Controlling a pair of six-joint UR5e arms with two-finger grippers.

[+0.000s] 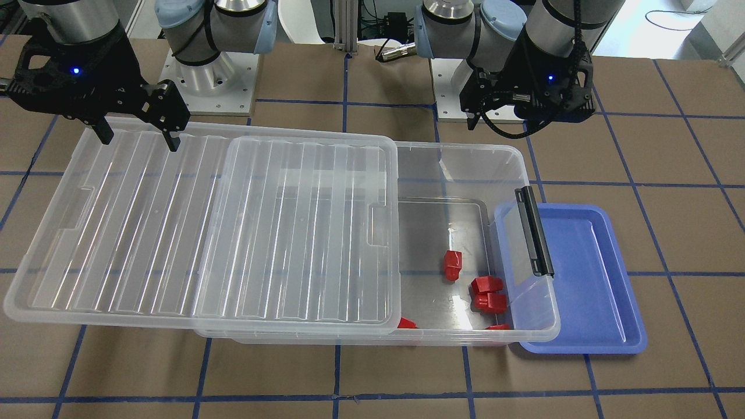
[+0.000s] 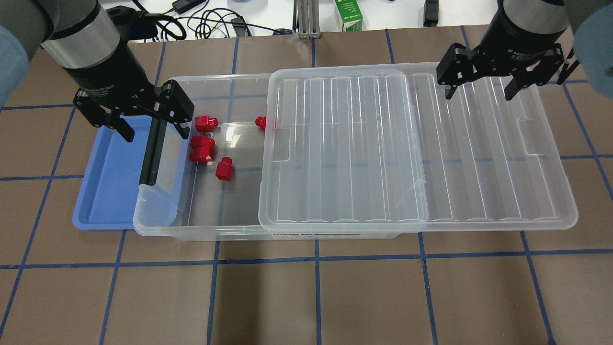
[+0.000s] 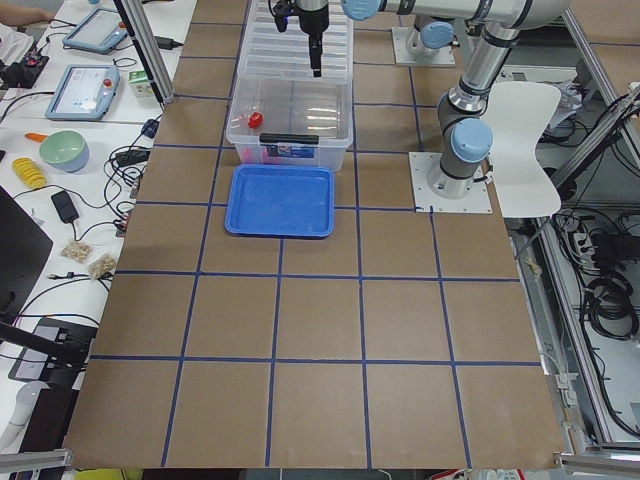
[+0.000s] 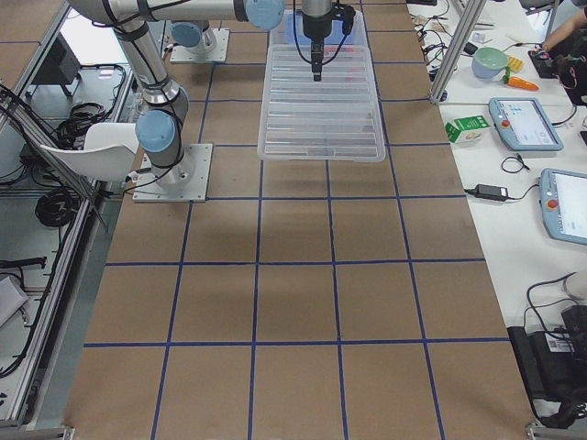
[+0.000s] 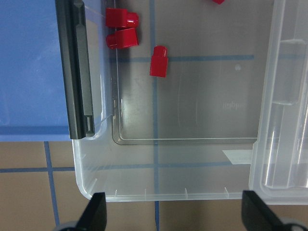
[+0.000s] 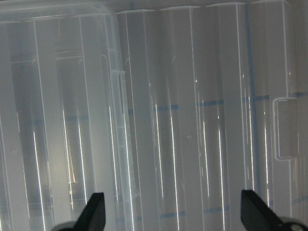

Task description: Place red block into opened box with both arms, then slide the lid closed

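Tabletop (image 2: 335,297), red block (image 2: 223,170) near left gripper (image 2: 155,135)

lid (image 2: 416,153) half over box (image 2: 201,226), blocks (image 2: 223,170) inside, tray (image 2: 107,187) beside.

- The red blocks (image 2: 223,170) are bright red, all the same shade.
- The box (image 2: 158,225) is clear, slightly milky plastic; its clip bar (image 2: 152,148) is black.
- The lid (image 2: 479,158) is clear too, with a pattern of parallel raised ribs.
- The tray (image 2: 103,191), at 9 o'clock of the box in the overhead view, is plain blue.
- The surface (image 2: 316,297) is brown, crossed by a grid of blue lines.
- The left gripper (image 2: 155,134) and the right gripper (image 2: 479,96) are black, fingers also; each carries a small blue light.
- The right arm (image 1: 233,20) and the left arm (image 1: 451,23) are silver-grey with light-blue caps.
- The carton (image 2: 348,14), at 12 o'clock, is green and white.
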